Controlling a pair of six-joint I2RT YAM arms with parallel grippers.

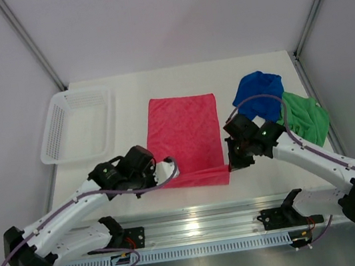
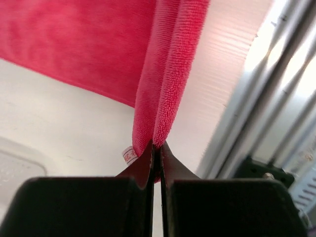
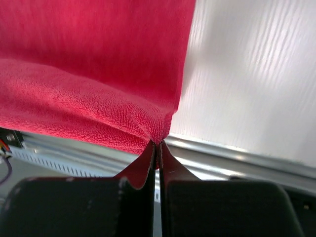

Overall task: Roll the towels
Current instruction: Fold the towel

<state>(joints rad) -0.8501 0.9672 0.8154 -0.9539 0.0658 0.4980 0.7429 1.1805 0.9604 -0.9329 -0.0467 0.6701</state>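
Pink-red towel [image 1: 184, 132] lies flat just right of the basket [image 1: 55, 129] but for its lifted near edge, each near corner pinched tight in the closed left jaws and right jaws, likely so the roll starts straight. Farther right of the basket, blue towel [image 1: 258, 88] and green towel [image 1: 307, 119] wait crumpled.

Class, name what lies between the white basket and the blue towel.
The pink-red towel lies between them, as the top view shows.
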